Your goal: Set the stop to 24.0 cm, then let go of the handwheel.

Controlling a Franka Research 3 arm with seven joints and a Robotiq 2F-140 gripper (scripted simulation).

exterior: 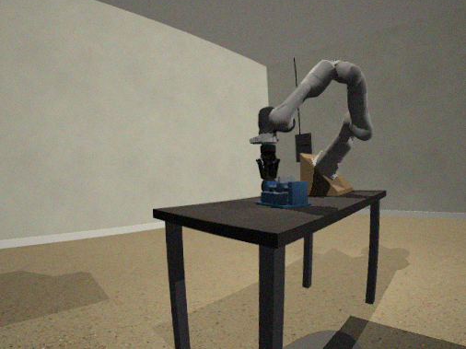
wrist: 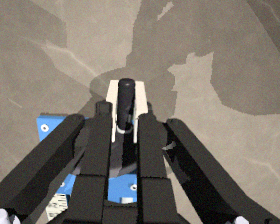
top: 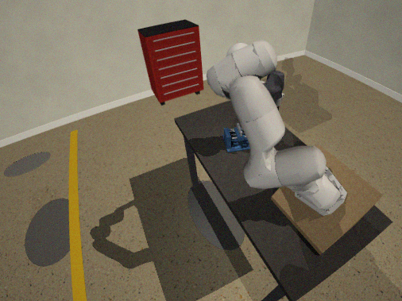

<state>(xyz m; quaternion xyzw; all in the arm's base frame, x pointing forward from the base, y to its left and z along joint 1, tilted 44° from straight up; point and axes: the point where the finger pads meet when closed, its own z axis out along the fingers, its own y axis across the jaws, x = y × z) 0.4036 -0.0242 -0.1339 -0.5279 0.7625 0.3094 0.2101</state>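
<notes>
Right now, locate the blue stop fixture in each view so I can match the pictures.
Top: blue fixture at mid-frame on the dark table, partly hidden behind the white arm.
Exterior: blue fixture right of centre on the tabletop, directly under the pincer.
Wrist: only blue patches show, behind the shut pincer fingers.
Shared landmark: the pincer, directly above the fixture.
</notes>
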